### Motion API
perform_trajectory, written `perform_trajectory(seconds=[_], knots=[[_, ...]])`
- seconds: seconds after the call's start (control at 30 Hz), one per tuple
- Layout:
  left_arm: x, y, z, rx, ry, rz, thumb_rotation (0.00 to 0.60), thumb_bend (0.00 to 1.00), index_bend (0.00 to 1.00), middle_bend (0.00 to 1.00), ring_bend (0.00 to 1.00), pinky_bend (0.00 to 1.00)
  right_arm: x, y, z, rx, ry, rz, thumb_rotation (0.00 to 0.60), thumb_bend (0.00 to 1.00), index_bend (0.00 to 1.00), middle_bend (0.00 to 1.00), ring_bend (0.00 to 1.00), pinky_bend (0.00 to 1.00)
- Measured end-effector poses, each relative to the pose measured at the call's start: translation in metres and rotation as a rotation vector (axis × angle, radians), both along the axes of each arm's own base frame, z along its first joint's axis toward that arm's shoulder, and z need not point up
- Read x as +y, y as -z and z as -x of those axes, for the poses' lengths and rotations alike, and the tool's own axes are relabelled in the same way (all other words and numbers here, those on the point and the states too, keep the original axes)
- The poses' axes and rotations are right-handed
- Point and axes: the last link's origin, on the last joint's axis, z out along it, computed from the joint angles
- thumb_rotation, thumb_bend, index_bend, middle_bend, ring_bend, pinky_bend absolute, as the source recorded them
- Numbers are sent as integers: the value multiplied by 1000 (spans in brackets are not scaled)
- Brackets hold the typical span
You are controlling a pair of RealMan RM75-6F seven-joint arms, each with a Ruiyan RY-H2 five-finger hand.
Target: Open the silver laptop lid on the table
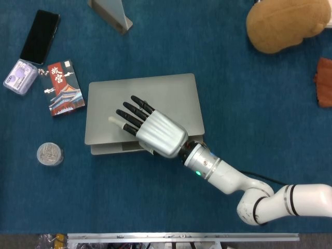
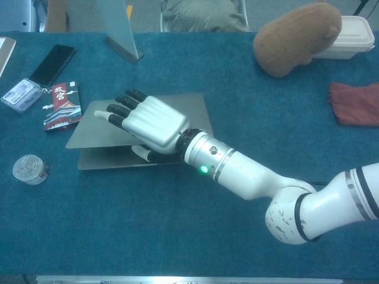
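The silver laptop (image 1: 161, 96) lies at the middle of the blue table, and its lid (image 2: 186, 112) is raised a little off the base (image 2: 106, 161), leaving a narrow gap along the front edge. My right hand (image 1: 150, 130) grips the lid's front edge: the fingers (image 2: 121, 106) lie spread on top of the lid, and the thumb (image 2: 141, 154) is tucked under it. The white right arm reaches in from the lower right. My left hand does not appear in either view.
Left of the laptop lie a picture booklet (image 1: 65, 88), a black phone (image 1: 39, 36), a small clear box (image 1: 19, 77) and a round tin (image 1: 50, 154). A grey stand (image 1: 111, 13) is behind it. A brown plush (image 1: 285, 23), a white container (image 2: 355, 35) and a red cloth (image 1: 324, 83) are far right.
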Motion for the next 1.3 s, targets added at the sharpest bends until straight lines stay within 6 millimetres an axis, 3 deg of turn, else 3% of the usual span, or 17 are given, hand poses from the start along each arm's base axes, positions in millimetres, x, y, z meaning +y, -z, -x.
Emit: perform_trajectory(seconds=[0.17,0.67,1.3], knots=[[-2,4,2,18,-13,59,0,307,158,90,73,0,-3,-3,-2,4,-11,26,519,439,0,103,0,32],[-12,30,-13,72,70,320,0,307,155,64,59,0,-12,-11,-10,-10,-8,70,518,440,0,103,0,31],[-9,69,-35,45,156,524,0,306,68,0,7,0,-19,-18,-15,-20,-7,108,519,439,0,103,0,32]])
